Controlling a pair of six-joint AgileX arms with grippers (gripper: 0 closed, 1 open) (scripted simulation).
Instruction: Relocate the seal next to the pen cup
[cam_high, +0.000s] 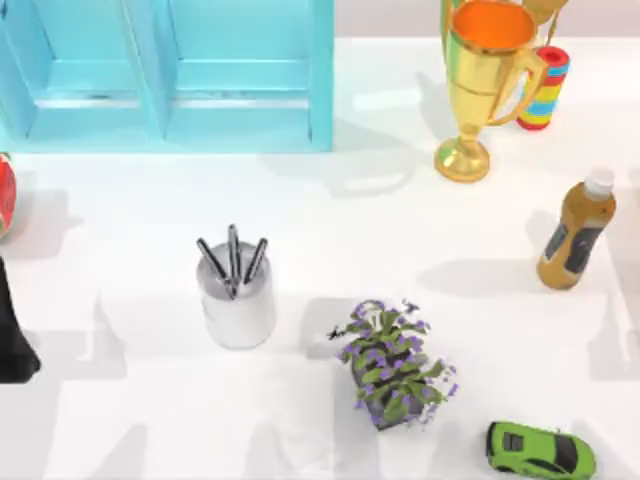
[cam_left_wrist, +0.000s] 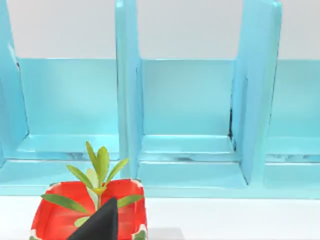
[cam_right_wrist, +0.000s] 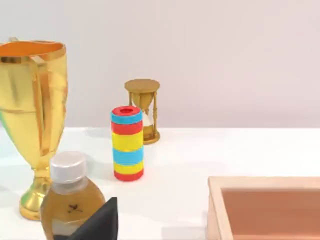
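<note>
Well right of the left claw (cam_high: 12, 345), parked at the surface's (cam_high: 120, 200) left edge, the pen cup (cam_high: 237, 300) has no seal beside it; I can't place the seal or tell either claw's state, and the right claw (cam_right_wrist: 95, 225) sits by the bottle (cam_right_wrist: 70, 200), so the move seems entirely left to do.

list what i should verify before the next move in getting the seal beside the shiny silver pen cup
1. Shiny silver cylindrical pen cup upright, dark pens inside: ok.
2. Bare white table on the cup's left for a drop spot: ok.
3. Purple-flowered potted plant apart from the cup: ok.
4. Where the seal sits: cannot tell.
5. Left gripper clear of the red square planter: cannot tell, they look close.
6. Right gripper clear of the amber white-capped bottle: cannot tell.
</note>
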